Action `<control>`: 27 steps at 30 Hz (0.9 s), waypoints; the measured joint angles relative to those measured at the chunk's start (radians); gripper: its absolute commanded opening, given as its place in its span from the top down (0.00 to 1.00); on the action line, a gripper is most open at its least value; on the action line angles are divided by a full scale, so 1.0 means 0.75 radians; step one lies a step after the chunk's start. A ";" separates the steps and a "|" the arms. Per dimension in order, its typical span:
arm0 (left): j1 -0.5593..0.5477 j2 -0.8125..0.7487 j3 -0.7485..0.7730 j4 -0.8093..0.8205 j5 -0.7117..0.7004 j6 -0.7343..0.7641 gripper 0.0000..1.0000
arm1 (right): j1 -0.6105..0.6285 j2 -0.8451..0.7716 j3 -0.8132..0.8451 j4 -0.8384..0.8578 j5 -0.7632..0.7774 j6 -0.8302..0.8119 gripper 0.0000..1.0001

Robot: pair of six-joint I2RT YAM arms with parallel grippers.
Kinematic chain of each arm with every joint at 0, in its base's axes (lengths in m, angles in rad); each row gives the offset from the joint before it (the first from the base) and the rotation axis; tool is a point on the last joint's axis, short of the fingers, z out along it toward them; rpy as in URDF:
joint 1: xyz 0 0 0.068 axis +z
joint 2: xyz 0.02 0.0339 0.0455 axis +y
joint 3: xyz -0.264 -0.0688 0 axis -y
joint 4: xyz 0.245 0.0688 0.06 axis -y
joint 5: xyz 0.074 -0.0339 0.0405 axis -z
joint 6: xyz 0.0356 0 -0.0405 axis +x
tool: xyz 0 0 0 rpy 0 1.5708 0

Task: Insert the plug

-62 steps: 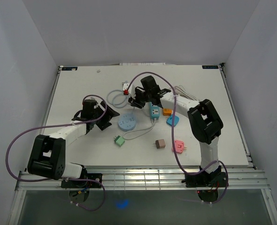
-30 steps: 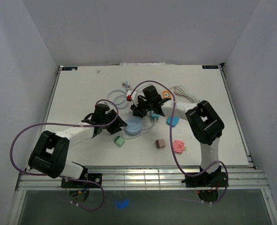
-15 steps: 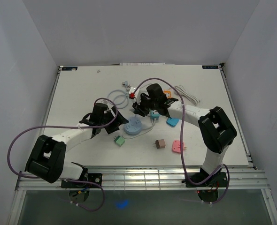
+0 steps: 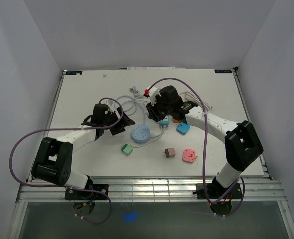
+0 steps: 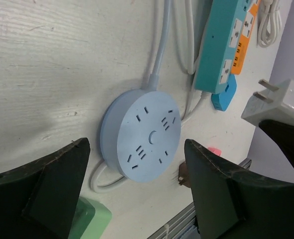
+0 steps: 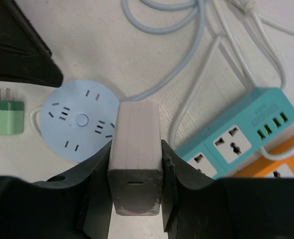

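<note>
White plug (image 6: 134, 154), a block-shaped adapter, is clamped between the narrow-set fingers of the right gripper (image 6: 135, 174). It is held over the middle of the worktop (image 4: 87, 89), and the left wrist view shows two metal prongs sticking out of its end. It hangs just right of the round blue socket hub (image 4: 141, 134) and near the teal power strip (image 6: 236, 134), touching neither as far as the left wrist view shows. The hub lies flat, face up, close to the worktop's centre, its pale cable looping toward the far edge. The left gripper (image 4: 118, 122) sits just left of the hub with its jaws spread wide and nothing between them. A green adapter (image 4: 126, 149) lies toward the near edge beside the hub. A brown plug (image 4: 170, 153) and a pink adapter (image 4: 189, 156) lie farther right along that edge.
</note>
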 measured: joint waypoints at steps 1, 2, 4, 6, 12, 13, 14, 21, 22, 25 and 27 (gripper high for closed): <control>0.013 0.006 0.003 0.013 0.023 0.010 0.12 | 0.001 0.003 0.018 -0.037 0.033 0.030 0.92; 0.016 0.008 0.005 0.023 0.044 0.020 0.12 | 0.000 0.006 0.041 -0.084 0.074 0.068 0.92; 0.014 0.007 0.007 0.034 0.080 0.038 0.11 | -0.001 0.013 0.080 -0.173 0.139 0.143 0.92; 0.009 0.005 0.009 0.027 0.093 0.056 0.11 | -0.002 0.014 0.091 -0.227 0.192 0.241 0.92; 0.015 -0.005 0.015 -0.030 0.091 0.064 0.10 | 0.004 0.021 -0.027 -0.235 0.279 0.458 0.92; 0.018 -0.016 0.015 -0.041 0.087 0.064 0.11 | 0.006 0.033 -0.040 -0.236 0.289 0.483 0.92; 0.023 -0.030 0.015 -0.055 0.083 0.063 0.10 | 0.010 0.050 -0.044 -0.236 0.300 0.503 0.92; 0.066 -0.198 0.015 -0.156 0.051 0.058 0.10 | 0.067 0.161 -0.043 -0.198 0.395 0.634 0.92; 0.069 -0.218 0.015 -0.170 0.047 0.054 0.10 | 0.084 0.167 -0.043 -0.195 0.413 0.655 0.92; 0.078 -0.257 0.015 -0.211 0.046 0.053 0.10 | 0.156 0.172 -0.043 -0.177 0.452 0.708 0.92; 0.093 -0.267 0.016 -0.244 0.049 0.055 0.10 | 0.209 0.172 -0.043 -0.163 0.465 0.746 0.92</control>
